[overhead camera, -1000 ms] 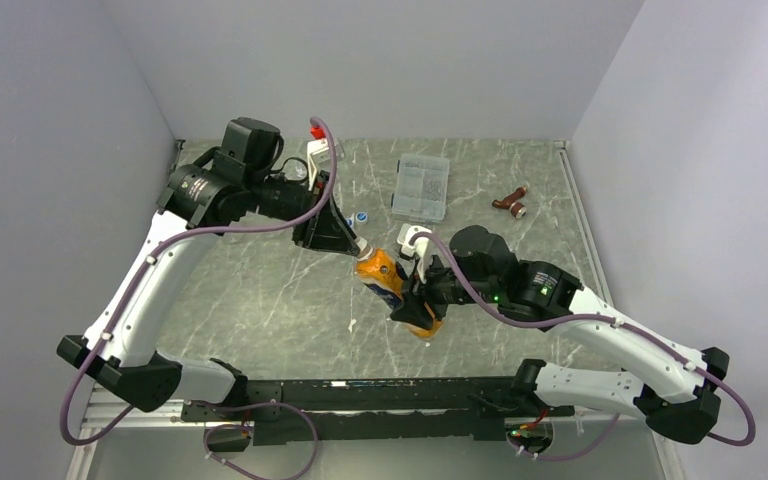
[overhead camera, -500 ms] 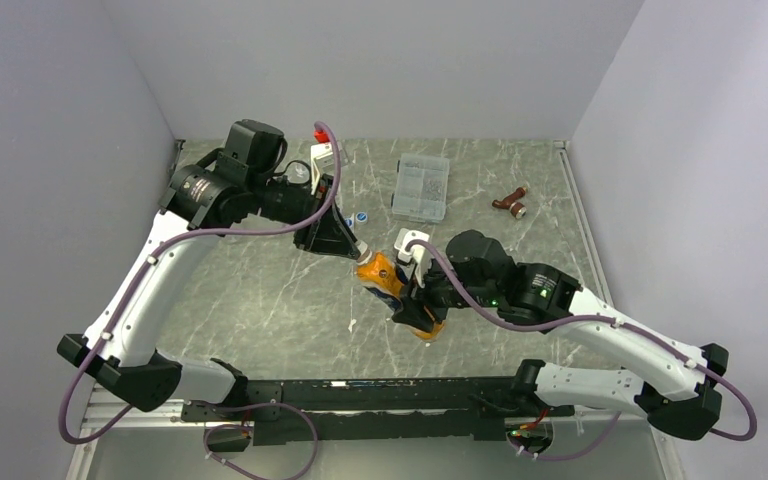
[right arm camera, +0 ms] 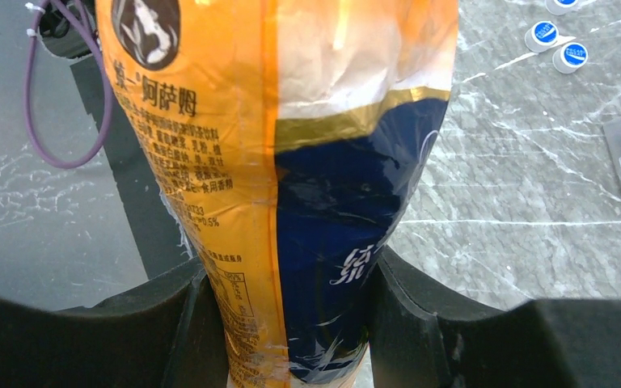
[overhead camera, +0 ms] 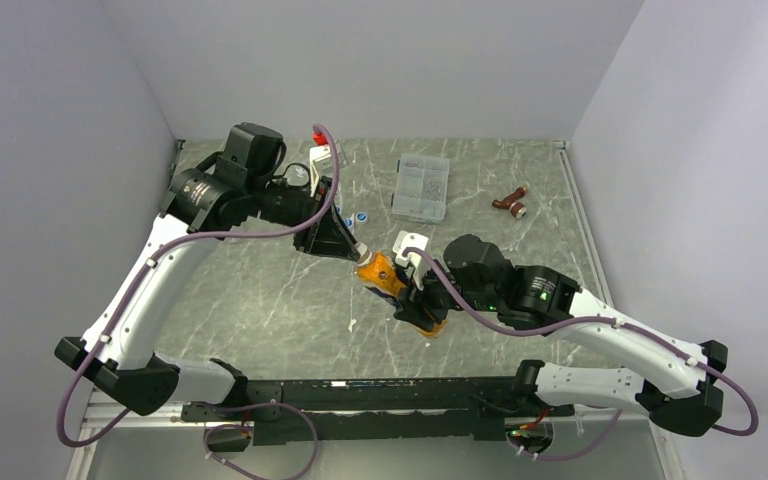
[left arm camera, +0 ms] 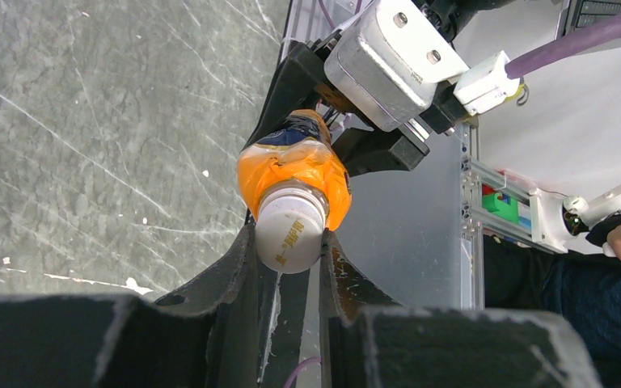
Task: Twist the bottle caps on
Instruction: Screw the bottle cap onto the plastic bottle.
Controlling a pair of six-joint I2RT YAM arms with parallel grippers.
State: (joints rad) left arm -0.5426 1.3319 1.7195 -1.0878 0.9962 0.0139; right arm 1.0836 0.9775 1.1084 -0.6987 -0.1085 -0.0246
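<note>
An orange bottle [overhead camera: 384, 275] with a dark blue label band hangs tilted above the table's middle. My right gripper [overhead camera: 418, 306] is shut on its lower body; in the right wrist view the bottle [right arm camera: 291, 145] fills the space between the right gripper's [right arm camera: 291, 271] black fingers. A white bottle cap [left arm camera: 289, 234] with gold lettering sits on the neck of the bottle [left arm camera: 291, 166]. My left gripper [left arm camera: 289, 246] is shut on that cap, one finger on each side. In the top view the left gripper [overhead camera: 358, 251] meets the bottle's upper end.
Loose blue bottle caps [right arm camera: 543, 34] lie on the table beyond the bottle, seen from above as blue caps [overhead camera: 361, 216]. A flat clear plastic box [overhead camera: 421, 188] lies at the back centre, a small brownish bottle [overhead camera: 509, 201] at the back right. A white item with a red top [overhead camera: 318, 148] stands at the back left.
Both grippers and the bottle between them have barely moved. Both grips are the same.
</note>
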